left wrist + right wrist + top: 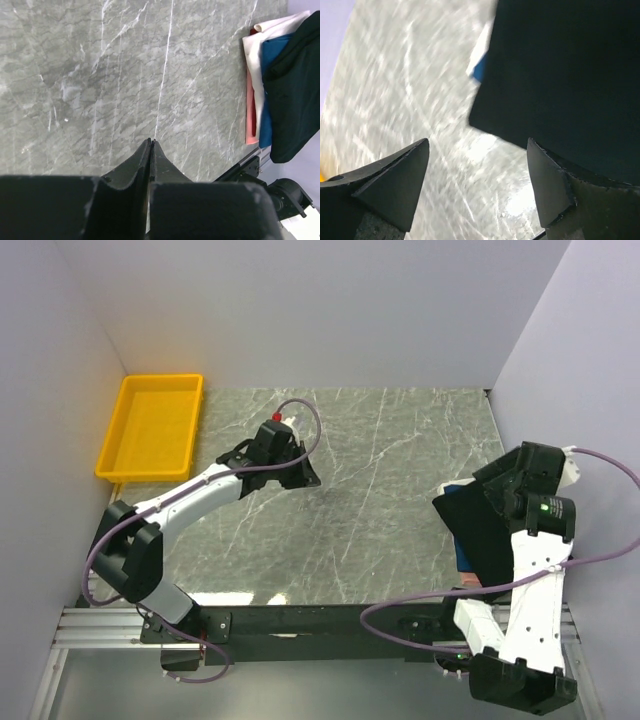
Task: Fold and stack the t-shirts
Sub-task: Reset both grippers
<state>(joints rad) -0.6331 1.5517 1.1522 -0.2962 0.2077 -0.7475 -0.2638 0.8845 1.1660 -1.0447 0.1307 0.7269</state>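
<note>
right gripper [477, 145]: jaws wide apart, empty, above black shirt [570, 75]
stack: black shirt on top of blue shirt [272, 50], white shirt [256, 55] and pink shirt [249, 115]; right edge of desk [380, 520], toward near-right corner
left gripper [151, 142]: fingers pressed together, empty, over mid-desk, left of centre
tray [150, 430]: yellow, far-left corner

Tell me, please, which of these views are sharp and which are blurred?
Right wrist: the marble table is streaked by motion blur, with a glare patch, and the black t-shirt has a soft edge. Left wrist: the veins and the blue t-shirt are crisp. Top external: sharp and evenly lit.
</note>
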